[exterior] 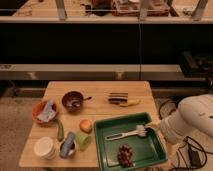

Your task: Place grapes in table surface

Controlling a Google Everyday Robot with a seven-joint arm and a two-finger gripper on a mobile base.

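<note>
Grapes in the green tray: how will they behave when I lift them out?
The grapes are a lumpy cluster of round berries: probably soft, so bruisable. Loose ones may detach and roll on the flat table surface. The claw hangs at the green tray, by its right rim.

The small, lumpy cluster of dark purple-red grapes (125,154) lies, seemingly loose, at the near end of a green tray on the light tan, rectangular plank-wood table surface (100,89).
</note>
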